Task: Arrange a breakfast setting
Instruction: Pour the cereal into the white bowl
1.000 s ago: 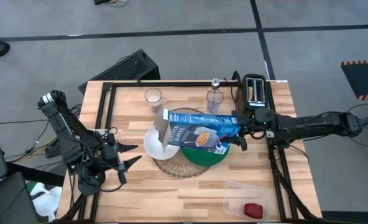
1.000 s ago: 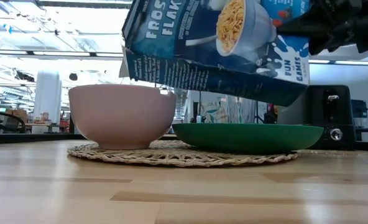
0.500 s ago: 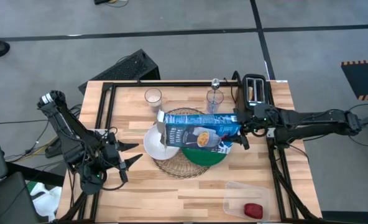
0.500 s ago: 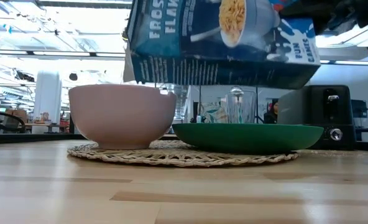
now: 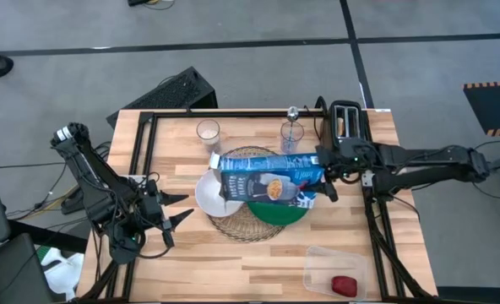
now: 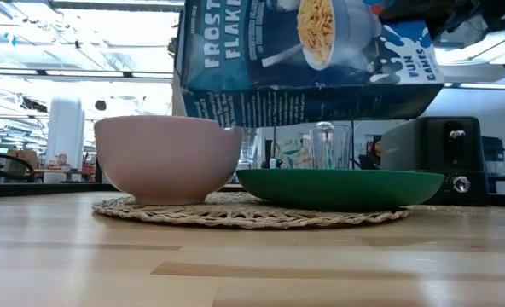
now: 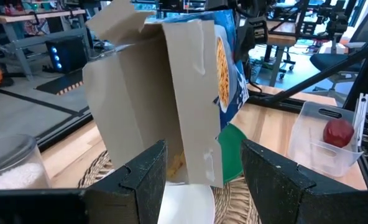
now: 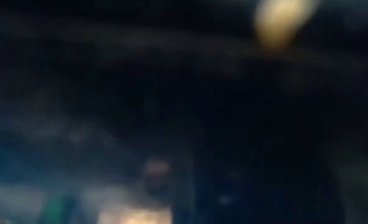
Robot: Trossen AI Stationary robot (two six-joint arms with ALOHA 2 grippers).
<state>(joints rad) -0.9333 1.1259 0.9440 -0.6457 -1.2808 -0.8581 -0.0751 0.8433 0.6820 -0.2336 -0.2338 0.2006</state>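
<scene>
The blue-and-white cereal box (image 5: 267, 179) hangs lengthwise above the white bowl (image 5: 206, 196) and the green plate (image 5: 277, 211). Both stand on the round woven mat (image 5: 241, 226). The box's open, flapped end (image 7: 140, 81) is over the bowl. My right gripper (image 5: 326, 177) is shut on the box's right end. My left gripper (image 5: 184, 209) is open and empty, left of the bowl. In the low view the box (image 6: 308, 60) is well above the bowl (image 6: 167, 158) and the plate (image 6: 338, 186). The bagel is not in view. My right gripper holds the cereal box by its closed end (image 5: 316, 179), the end toward the table's right, pinched between the two fingers. The fingers come level from the table's right. The box is lifted clear and lies about level, with its open end over the bowl. The right wrist view is dark.
Two clear glasses (image 5: 207, 131) (image 5: 291, 135) stand at the far side; the right one holds a spoon. The black toaster (image 5: 345, 122) is at the far right, just behind my right arm. A clear tub (image 5: 339, 272) with the red apple (image 5: 344, 285) sits near the front right.
My right gripper has turned the cereal box and gone slightly up. In the low view the box was slanted with its right end lower and now hangs about level, still above the bowl and the plate.
</scene>
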